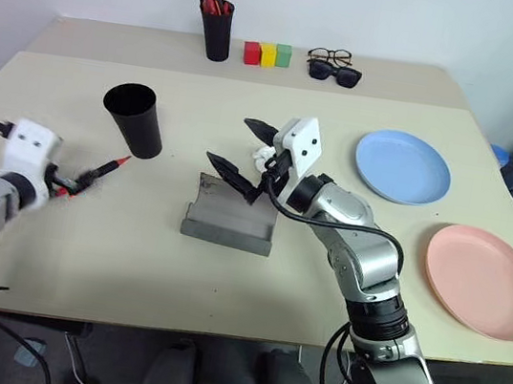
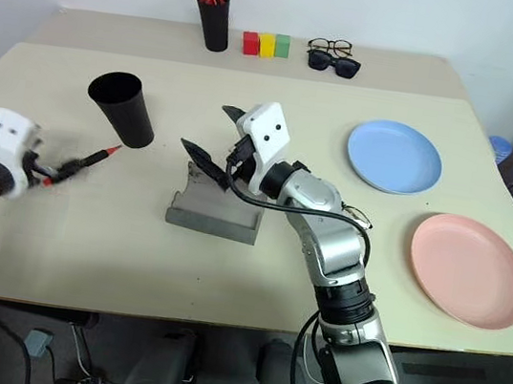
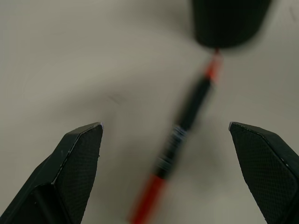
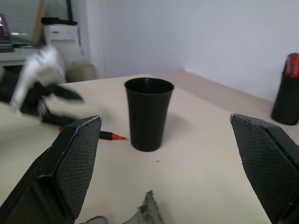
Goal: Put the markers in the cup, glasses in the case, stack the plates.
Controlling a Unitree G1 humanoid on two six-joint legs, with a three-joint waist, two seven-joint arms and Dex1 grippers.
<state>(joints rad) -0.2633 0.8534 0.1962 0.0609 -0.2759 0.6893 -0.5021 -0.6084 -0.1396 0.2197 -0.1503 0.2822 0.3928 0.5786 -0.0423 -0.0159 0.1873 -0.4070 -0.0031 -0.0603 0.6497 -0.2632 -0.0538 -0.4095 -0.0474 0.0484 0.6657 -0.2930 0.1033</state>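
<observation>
the black marker with the red tip (image 1: 103, 169) lies on the table (image 1: 130, 260), its tip touching the base of the cup (image 1: 135, 119) from about 7 o'clock. the left gripper (image 1: 69, 186) sits at the marker's other end, its fingers (image 3: 77, 154) spread wide and holding nothing. the right gripper (image 1: 244, 147) hovers over the grey case (image 1: 231, 215), fingers wide apart and empty. the blue plate (image 1: 403, 166) and the pink plate (image 1: 483, 280) lie apart at 3 o'clock.

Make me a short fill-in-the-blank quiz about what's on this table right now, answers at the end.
1. The marker lies on the table, its red tip pointing at the black ____.
2. The plate nearer the back wall is light ____.
3. The grey case lies with its lid ____.
4. The left gripper has its jaws ____.

Answers: cup; blue; open; open
</observation>
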